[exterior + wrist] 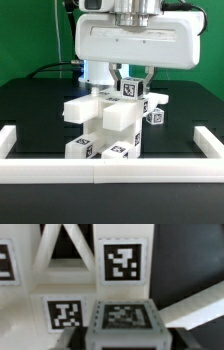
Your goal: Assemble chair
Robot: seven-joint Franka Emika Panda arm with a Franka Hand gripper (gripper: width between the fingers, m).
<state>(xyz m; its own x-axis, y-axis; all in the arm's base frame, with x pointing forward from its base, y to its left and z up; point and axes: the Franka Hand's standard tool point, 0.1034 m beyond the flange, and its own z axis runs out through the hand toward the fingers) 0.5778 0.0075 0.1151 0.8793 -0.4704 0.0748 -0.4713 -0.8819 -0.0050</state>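
- Several white chair parts (108,125) stand stacked on the black surface (35,105), just behind the border rail (100,166).
- We judge them light, rigid plastic, smooth enough to slip; flat opposite faces suit gripping best.
- Beside the stack sits a small tagged cube (155,117).
- Our hand (131,92), jaws part-closed, pinches a tagged block (124,317) atop the stack.

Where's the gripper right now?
In the exterior view's centre, the gripper sits just above the stacked chair parts, closed on a small tagged cube.
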